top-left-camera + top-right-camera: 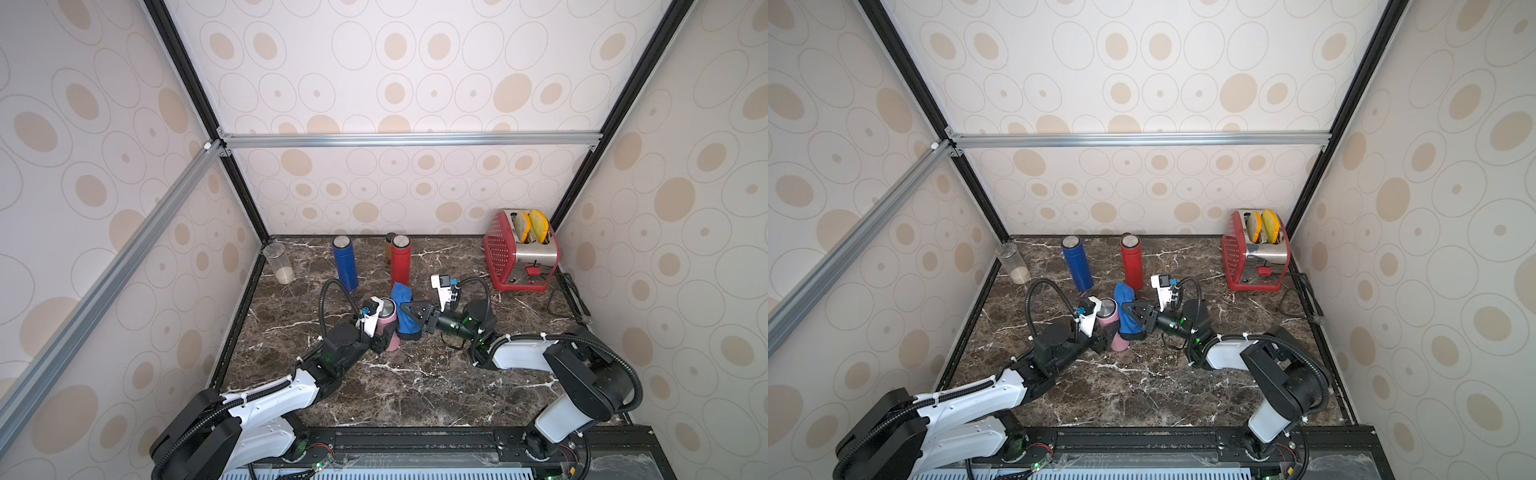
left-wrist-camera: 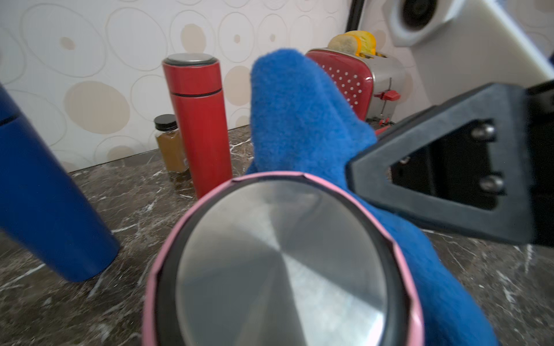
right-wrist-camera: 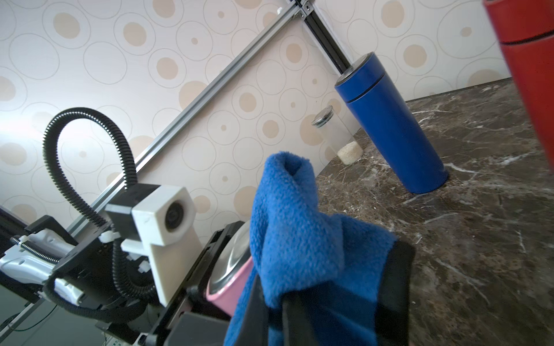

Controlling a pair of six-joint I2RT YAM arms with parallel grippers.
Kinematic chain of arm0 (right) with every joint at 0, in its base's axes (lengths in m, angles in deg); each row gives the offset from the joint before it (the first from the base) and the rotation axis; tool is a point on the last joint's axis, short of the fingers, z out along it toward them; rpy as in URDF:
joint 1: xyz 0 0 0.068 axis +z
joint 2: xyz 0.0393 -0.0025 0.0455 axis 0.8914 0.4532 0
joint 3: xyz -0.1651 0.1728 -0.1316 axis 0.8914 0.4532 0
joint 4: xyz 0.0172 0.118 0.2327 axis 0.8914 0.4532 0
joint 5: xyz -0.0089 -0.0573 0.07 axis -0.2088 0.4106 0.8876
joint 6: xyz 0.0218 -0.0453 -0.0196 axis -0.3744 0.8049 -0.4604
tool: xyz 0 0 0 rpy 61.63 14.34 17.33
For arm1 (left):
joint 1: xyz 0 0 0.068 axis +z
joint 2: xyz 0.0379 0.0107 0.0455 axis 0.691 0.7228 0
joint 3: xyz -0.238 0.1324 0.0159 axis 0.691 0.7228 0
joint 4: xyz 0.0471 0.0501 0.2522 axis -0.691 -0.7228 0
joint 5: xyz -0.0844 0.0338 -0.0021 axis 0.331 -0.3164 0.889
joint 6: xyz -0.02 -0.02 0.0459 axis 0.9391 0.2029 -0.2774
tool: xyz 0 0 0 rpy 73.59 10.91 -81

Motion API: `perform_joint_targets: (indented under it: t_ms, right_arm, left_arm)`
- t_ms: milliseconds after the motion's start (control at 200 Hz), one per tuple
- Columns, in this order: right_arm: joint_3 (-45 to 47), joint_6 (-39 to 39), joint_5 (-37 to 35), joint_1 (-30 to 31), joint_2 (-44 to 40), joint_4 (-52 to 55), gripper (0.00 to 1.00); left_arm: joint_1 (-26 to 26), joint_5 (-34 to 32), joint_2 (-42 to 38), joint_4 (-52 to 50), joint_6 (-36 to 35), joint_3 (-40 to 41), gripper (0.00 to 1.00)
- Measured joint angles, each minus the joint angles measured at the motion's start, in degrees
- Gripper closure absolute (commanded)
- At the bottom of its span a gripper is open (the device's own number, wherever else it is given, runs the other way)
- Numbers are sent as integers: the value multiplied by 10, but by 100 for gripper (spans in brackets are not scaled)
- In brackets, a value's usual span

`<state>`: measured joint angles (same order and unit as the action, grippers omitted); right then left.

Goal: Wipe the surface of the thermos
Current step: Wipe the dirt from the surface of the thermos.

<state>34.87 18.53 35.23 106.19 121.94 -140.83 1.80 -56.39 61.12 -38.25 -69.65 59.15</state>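
Dark marble countertop [image 1: 415, 386] bearing the pink thermos [image 1: 393, 343] near its middle, steel lid [image 2: 278, 269] uppermost. The left gripper [image 1: 383, 337] is clamped on the thermos's body from the robot's side. The right gripper [image 1: 403, 322] is pinched on a blue cloth [image 1: 402, 297], which lies against the thermos's right flank and rises above the lid. Beyond the thermos, toward the back wall [image 1: 395, 195], stand a blue thermos [image 1: 345, 266] to the left and a red thermos [image 1: 401, 264] just past the cloth's top fold, with a spice jar [image 2: 171, 143] behind the red one. Far back-left of the thermos a glass jar [image 1: 279, 262] sits in the corner at the counter's left edge. Far back-right stands a red toaster [image 1: 519, 253] holding two slices, its cable [image 1: 555, 301] running beside the right edge. Bare marble extends from the thermos forward to the black front rail [image 1: 415, 436], and leftward to the counter edge.
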Motion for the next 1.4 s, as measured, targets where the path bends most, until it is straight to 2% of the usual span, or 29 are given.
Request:
perform_joint_targets:
  t_ms: [125,295,491,836,1137,1402]
  right_arm:
    - [0,5,6,1,18,-2,100]
    - [-4,-4,-9,-3,111,-78,100]
    - [-3,-7,-21,-4,191,-87,100]
    - [-12,-13,-19,-4,196,-89,100]
    - [-61,-29,-2,-5,146,-66,100]
    - [-65,-33,-5,-7,139,-44,100]
  left_arm:
    - [0,-34,20,26,28,-1,100]
    - [0,-67,60,60,65,-14,100]
    - [-2,-99,81,77,79,-22,100]
    - [-4,-115,82,70,88,-27,100]
    - [-4,-127,84,63,92,-33,100]
    - [-4,-132,90,57,99,-41,100]
